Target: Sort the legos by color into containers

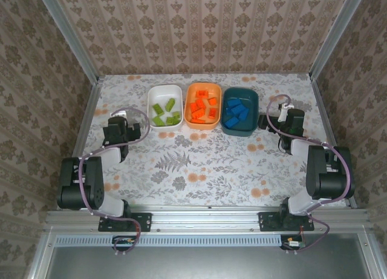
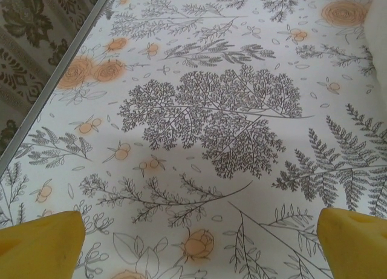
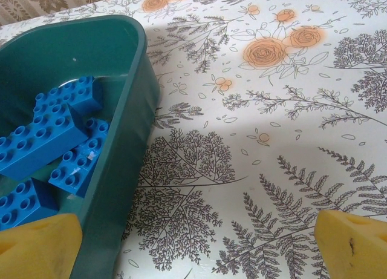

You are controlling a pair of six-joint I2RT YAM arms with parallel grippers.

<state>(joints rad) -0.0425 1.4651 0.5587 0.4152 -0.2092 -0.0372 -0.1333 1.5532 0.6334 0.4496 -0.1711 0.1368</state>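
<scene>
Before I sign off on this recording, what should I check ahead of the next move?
1. Green bricks all in the white tub: ok.
2. Orange bricks all in the orange tub: ok.
3. Blue bricks all in the dark teal tub: ok.
4. Stray bricks on the table: none seen from above, ok.
5. Left hand open, nothing between its fingers: ok.
6. Right hand open and holding nothing: ok. Whether it touches the dark teal tub beside it: cannot tell.
</scene>
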